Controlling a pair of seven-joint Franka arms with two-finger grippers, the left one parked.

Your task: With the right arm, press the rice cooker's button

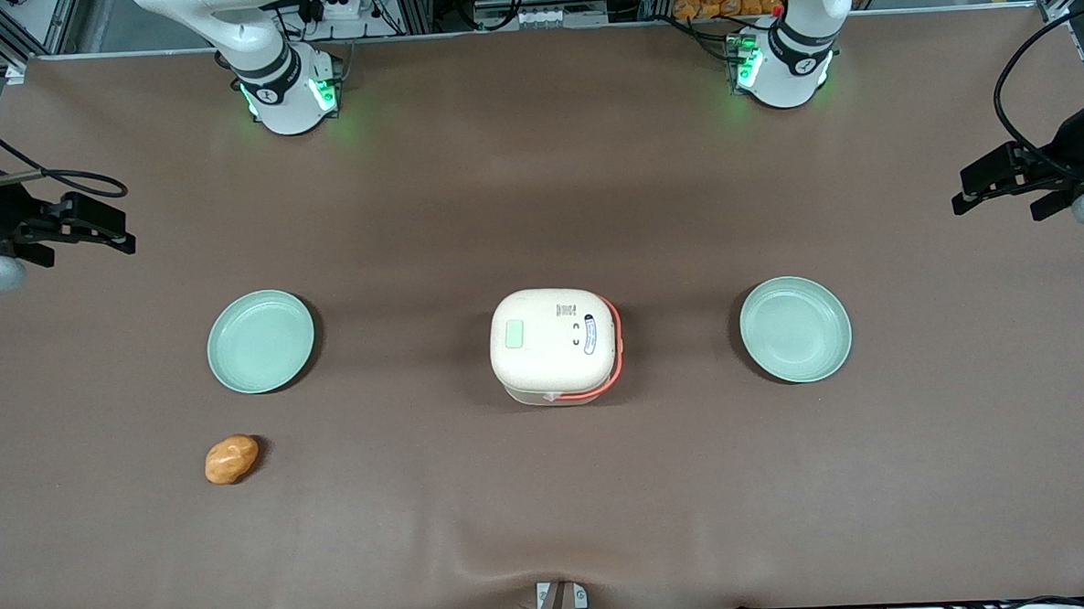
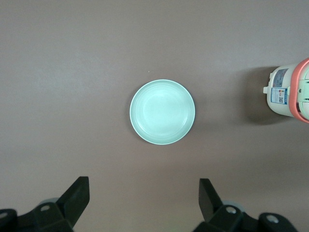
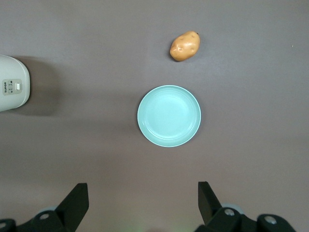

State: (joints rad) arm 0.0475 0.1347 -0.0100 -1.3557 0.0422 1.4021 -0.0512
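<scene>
Rice cooker (image 1: pixel 553 345) sits mid-counter, lid closed, between two green plates, its button (image 1: pixel 514 333) on the lid's side facing my right arm (image 1: pixel 261 56). My gripper (image 3: pixel 143 203) hovers over the nearby plate (image 3: pixel 169 116), jaws apart. I'd bring them together, then descend squarely onto the button.

Right arm (image 1: pixel 261 42): glossy white jointed shell, dark grey band near the base, small round black mark on the white base housing, green indicator lights glowing at either side of the base. Black cables bundled just above the mount.

End effector (image 1: pixel 95 228): matte black, angular body, with a thin black cable looping off it; two wedge-shaped black fingers (image 3: pixel 77 203) set wide apart, mounted on black blocks with small round silver screw heads.
</scene>
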